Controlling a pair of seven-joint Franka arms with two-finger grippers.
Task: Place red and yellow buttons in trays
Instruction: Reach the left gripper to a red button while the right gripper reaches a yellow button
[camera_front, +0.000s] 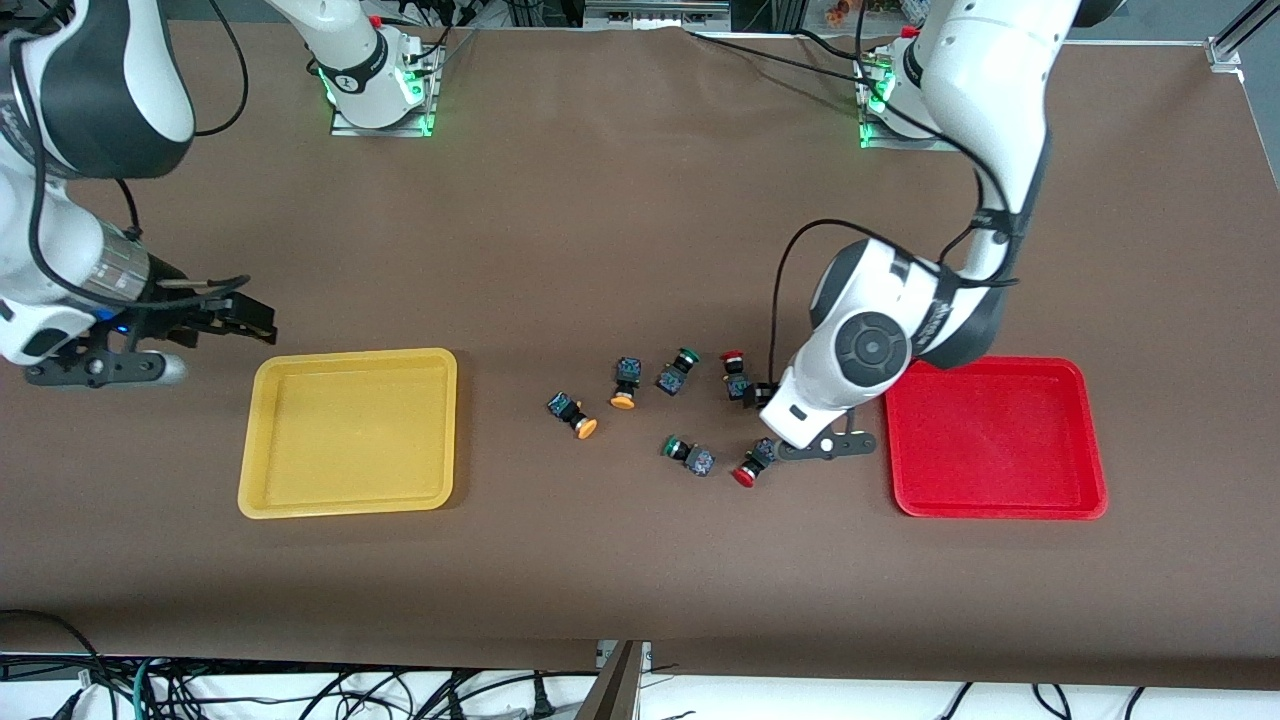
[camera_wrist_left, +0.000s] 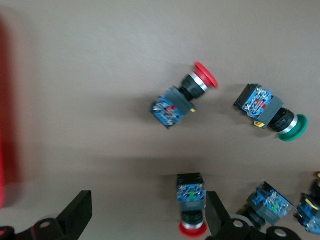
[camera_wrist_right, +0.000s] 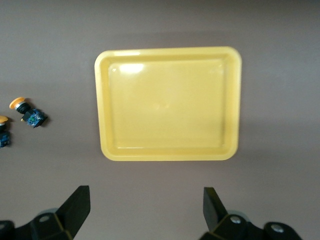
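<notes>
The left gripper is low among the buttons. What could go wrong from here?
1. The left gripper is open over a red button that sits close to one finger, not centred, so closing may push it aside.
2. A green button lies close beside that finger and could be knocked or pinched too.
3. The red tray and yellow tray are both empty; a loose grip could drop the button on the table.
</notes>
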